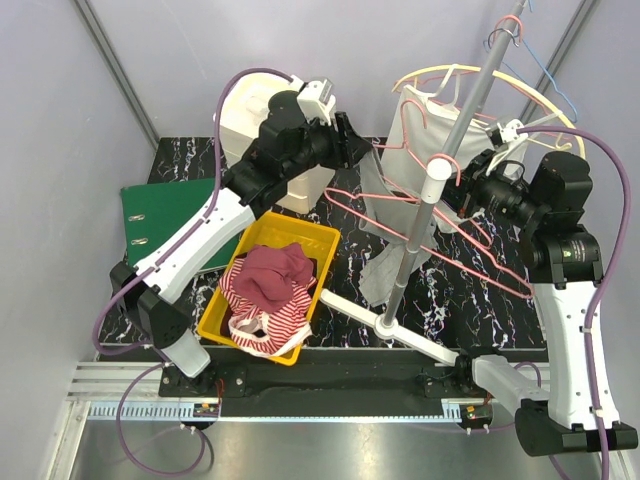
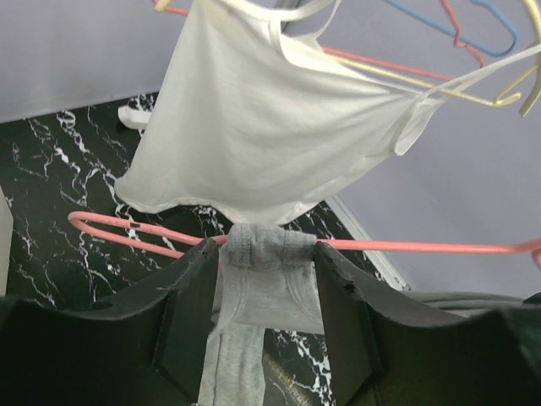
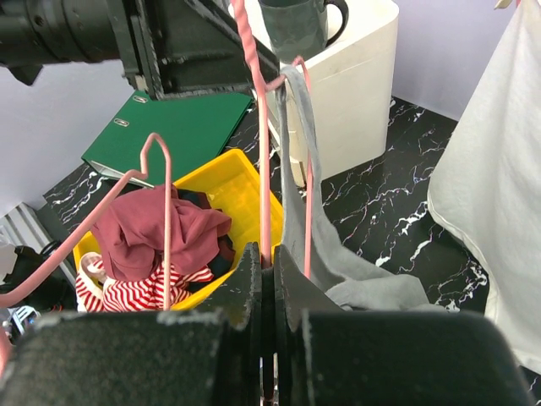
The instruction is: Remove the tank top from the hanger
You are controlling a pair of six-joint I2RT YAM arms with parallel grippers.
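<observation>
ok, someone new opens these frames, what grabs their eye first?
Probably the grey tank top draped over a pink hanger mid-scene, with the left gripper open astride its strap and the right gripper shut on the hanger wire. Next comes the white tank top hanging just beyond it. Then the yellow bin of red and striped clothes beside the left arm.

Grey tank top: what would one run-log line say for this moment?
left fingers: open, astride grey tank top strap | right fingers: shut on pink hanger | status: not yet removed
</observation>
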